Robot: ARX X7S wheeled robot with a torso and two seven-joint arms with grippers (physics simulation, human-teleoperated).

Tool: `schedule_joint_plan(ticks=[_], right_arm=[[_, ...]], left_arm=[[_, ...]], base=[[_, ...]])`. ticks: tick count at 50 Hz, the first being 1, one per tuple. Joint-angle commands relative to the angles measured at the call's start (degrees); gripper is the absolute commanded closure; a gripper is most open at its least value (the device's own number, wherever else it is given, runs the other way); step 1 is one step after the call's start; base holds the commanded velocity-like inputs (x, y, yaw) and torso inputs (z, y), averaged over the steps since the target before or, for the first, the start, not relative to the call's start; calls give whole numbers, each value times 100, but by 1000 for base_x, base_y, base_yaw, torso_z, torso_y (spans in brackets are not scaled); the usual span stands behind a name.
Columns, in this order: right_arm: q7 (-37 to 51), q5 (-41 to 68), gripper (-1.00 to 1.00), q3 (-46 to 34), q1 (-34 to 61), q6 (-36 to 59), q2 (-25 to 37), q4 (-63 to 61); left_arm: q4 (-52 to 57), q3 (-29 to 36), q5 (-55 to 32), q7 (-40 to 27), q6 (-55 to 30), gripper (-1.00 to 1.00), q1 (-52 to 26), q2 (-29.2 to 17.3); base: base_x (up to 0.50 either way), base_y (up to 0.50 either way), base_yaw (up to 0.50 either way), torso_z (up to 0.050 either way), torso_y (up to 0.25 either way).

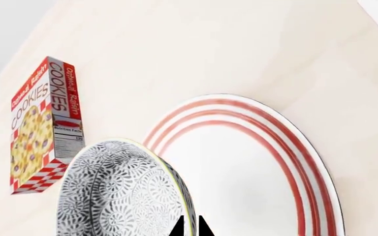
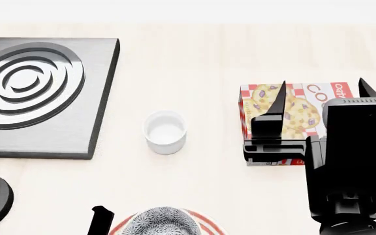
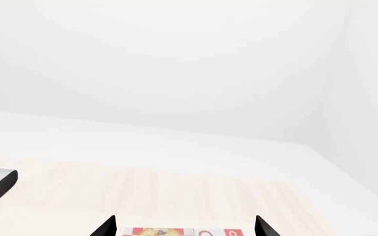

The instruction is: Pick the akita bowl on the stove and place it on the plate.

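bowl: akita bowl [image 1: 120, 191] in left gripper [image 1: 190, 227] jaws, closed on rim
plate: plate [image 1: 267, 167] directly beneath jaws
right gripper [image 3: 183, 225]: spread, empty

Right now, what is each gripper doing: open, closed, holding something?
Left gripper: closed on the akita bowl, over the plate.
Right gripper: open, holding nothing, above the cookie box.

Table [image 2: 195, 54]: stove [image 2: 37, 93], cup [image 2: 165, 131], cookie box [image 2: 293, 112], plate [image 1: 261, 172]
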Motion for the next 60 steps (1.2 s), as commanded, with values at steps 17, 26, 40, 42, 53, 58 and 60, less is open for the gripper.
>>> schedule_joint_plan(ticks=[17, 26, 40, 42, 53, 58, 60], right_arm=[[-89, -75, -100, 94, 0, -42, -81, 38], [-81, -68, -100, 83, -6, -59, -68, 43], [-53, -41, -100, 81, -8, -46, -53, 18], [-55, -42, -100, 76, -10, -57, -49, 29], [-40, -25, -100, 69, -5, -62, -40, 33], [-36, -20, -100, 65, -6, -72, -34, 35], [-35, -14, -100, 65, -5, -72, -33, 36]], left_arm=[[-147, -17, 91, -107, 132, 100, 296, 236], [-175, 17, 104, -151, 141, 100, 362, 234], [-238, 104, 142, -229, 186, 100, 501, 176], [-237, 120, 159, -229, 198, 100, 502, 170], [-284, 114, 153, -252, 221, 100, 532, 177], [-276, 130, 161, -263, 218, 100, 547, 175], [-278, 125, 166, -276, 220, 100, 550, 180]], base=[[0, 0, 0, 0, 1], [0, 0, 0, 0, 0], [0, 0, 0, 0, 1], [0, 0, 0, 0, 0], [0, 0, 0, 0, 0], [0, 0, 0, 0, 0], [0, 0, 0, 0, 0]])
